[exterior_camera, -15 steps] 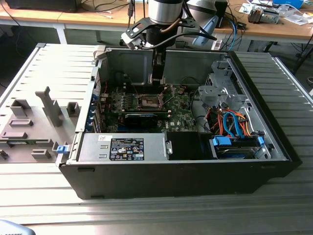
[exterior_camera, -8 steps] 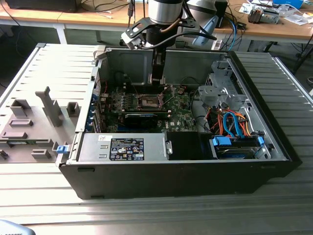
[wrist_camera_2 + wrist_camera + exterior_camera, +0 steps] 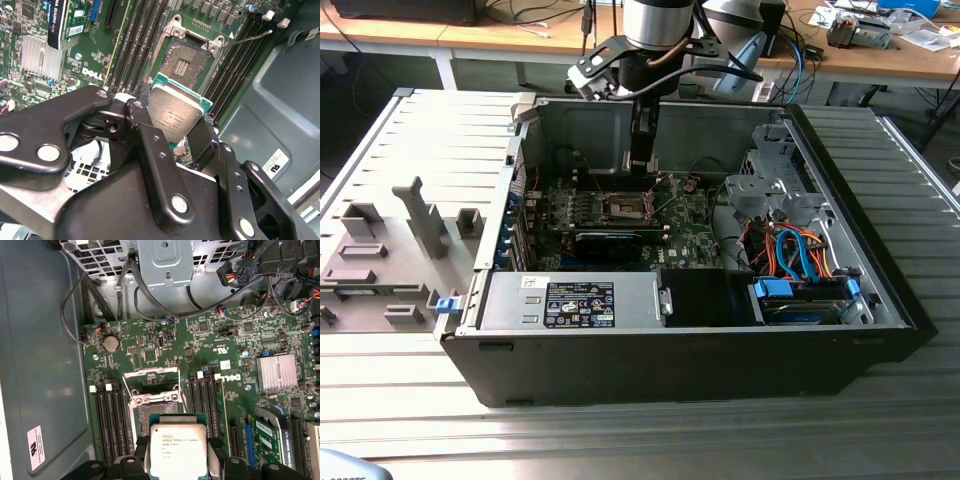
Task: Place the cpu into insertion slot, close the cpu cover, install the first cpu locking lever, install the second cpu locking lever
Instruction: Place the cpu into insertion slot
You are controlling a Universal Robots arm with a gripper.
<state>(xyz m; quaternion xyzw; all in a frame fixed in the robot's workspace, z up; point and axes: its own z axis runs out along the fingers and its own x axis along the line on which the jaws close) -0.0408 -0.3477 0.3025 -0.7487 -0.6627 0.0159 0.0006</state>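
**A:** Starting from the exterior view's left, what is there?

**B:** Grey fixture blocks [image 3: 380, 260] on the table, outside the computer case [image 3: 680, 370]. They play no part in the task.

**A:** And inside the case?

**B:** The gripper [image 3: 642, 172] hangs over the middle of the motherboard [image 3: 695, 235], above the insertion slot [image 3: 625, 208].

**A:** Holding what?

**B:** The cpu [image 3: 175, 112]. In the second wrist view the fingers [image 3: 150, 145] are clamped on two opposite edges of it, and its metal face shows.

**A:** Is it seated?

**B:** No. In the first wrist view the chip is apart from the slot, whose dark centre lies bare. The cpu cover [image 3: 150, 372] stands raised off it. I judge this to be the first step, placing.

**A:** What does that call for?

**B:** Probably squaring the chip to the slot's rim and bringing it down flat, since it looks tilted. Toward the case's right edge is a drive cage [image 3: 775, 185], well apart.
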